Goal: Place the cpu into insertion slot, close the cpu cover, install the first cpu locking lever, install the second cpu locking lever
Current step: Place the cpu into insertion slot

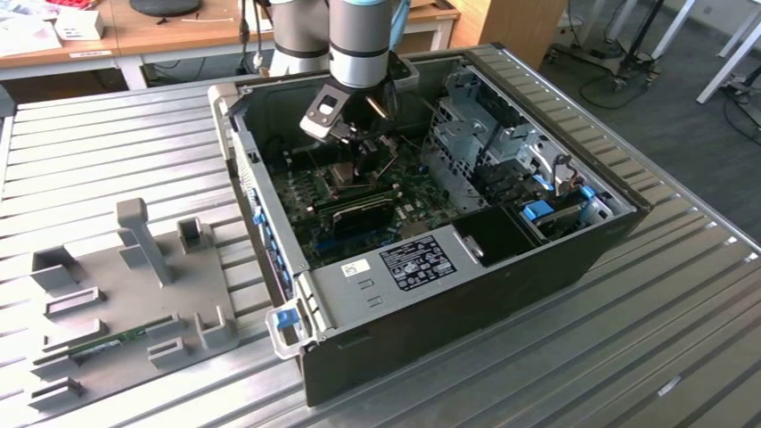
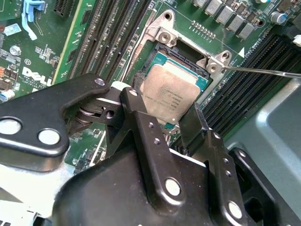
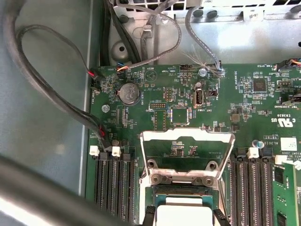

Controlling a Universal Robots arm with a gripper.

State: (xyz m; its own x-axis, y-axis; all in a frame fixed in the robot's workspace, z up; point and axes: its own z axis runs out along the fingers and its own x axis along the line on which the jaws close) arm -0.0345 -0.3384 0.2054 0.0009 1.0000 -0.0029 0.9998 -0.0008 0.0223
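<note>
The cpu (image 2: pixel 170 93), a flat square chip with a silver-grey top, sits between my gripper's (image 2: pixel 162 112) two black fingers (image 2: pixel 137 115), which are shut on its opposite edges. It hangs close over the insertion slot (image 2: pixel 186 60), the dark-framed socket on the green motherboard; I cannot tell whether it touches. In the first wrist view the cpu (image 3: pixel 184 214) is just in front of the slot (image 3: pixel 186 190), and the cpu cover (image 3: pixel 187 137) stands swung open beyond it. A thin locking lever (image 2: pixel 263 72) sticks out beside the socket. In the exterior view my gripper (image 1: pixel 352 150) reaches down into the open computer case (image 1: pixel 476 294).
Long black memory slots (image 3: pixel 112 183) flank the socket on both sides. Loose cables (image 3: pixel 56 99) run along the case wall. A drive cage (image 1: pixel 500 152) fills the case at the exterior view's right. A grey fixture plate (image 1: pixel 119 303) lies on the slatted table at the exterior view's left.
</note>
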